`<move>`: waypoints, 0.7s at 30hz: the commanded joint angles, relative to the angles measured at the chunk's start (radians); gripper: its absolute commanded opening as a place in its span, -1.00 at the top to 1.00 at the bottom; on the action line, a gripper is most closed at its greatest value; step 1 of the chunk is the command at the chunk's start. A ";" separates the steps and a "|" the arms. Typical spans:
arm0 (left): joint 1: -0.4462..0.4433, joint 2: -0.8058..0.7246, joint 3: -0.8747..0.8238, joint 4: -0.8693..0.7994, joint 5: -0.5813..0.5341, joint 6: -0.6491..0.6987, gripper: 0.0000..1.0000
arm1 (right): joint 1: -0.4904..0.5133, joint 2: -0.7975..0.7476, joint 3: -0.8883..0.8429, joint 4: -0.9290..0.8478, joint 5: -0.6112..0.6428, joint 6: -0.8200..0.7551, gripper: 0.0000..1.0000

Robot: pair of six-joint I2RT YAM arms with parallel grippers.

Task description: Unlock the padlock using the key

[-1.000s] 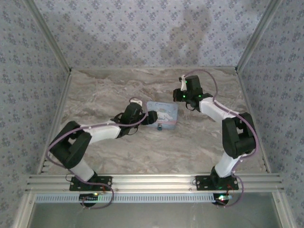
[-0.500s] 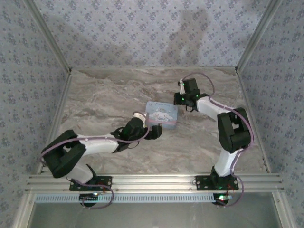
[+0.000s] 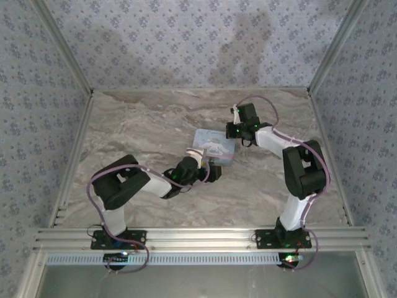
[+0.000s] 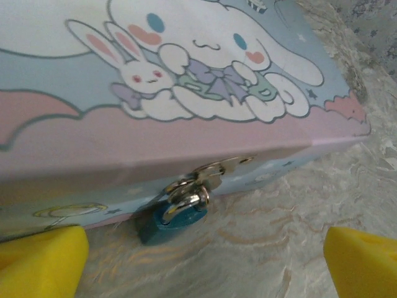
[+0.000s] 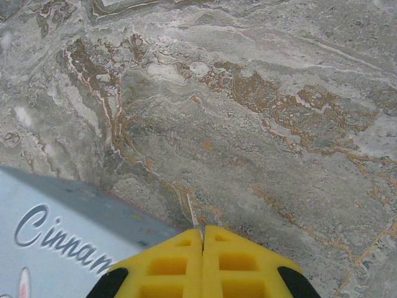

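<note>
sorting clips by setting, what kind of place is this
Probably an enclosed robot test booth, not a home: patterned panel walls box in a marble-look tabletop, and a left arm and right arm are bolted to an aluminium rail at its near edge.

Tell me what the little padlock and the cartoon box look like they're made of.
Padlock: probably metal, with a teal painted body and a shiny silvery shackle. Cartoon box: likely thin printed tin, going by its smooth satin finish and crisp edges, though card can't be ruled out.

The light-blue tin (image 5: 68, 214) reads "Cinnam", cut off at the edge.
</note>
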 commanded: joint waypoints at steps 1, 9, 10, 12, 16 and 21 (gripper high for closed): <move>-0.014 0.048 0.055 0.027 0.065 0.048 -0.88 | 0.006 0.023 0.015 -0.002 0.007 -0.019 1.00; -0.018 0.081 0.105 0.012 0.142 0.079 -0.75 | 0.006 0.030 -0.003 0.007 0.003 -0.022 1.00; -0.018 0.084 0.109 0.014 0.149 0.078 -0.75 | 0.006 0.031 -0.006 0.009 0.003 -0.021 1.00; -0.018 0.093 0.117 0.019 0.182 0.091 -0.74 | 0.006 0.032 -0.008 0.011 0.001 -0.019 1.00; -0.017 0.107 0.130 0.031 0.224 0.101 -0.67 | 0.008 0.031 -0.009 0.011 -0.001 -0.014 1.00; -0.006 0.108 0.117 0.099 0.265 0.086 -0.51 | 0.009 0.022 -0.012 0.008 0.000 -0.018 1.00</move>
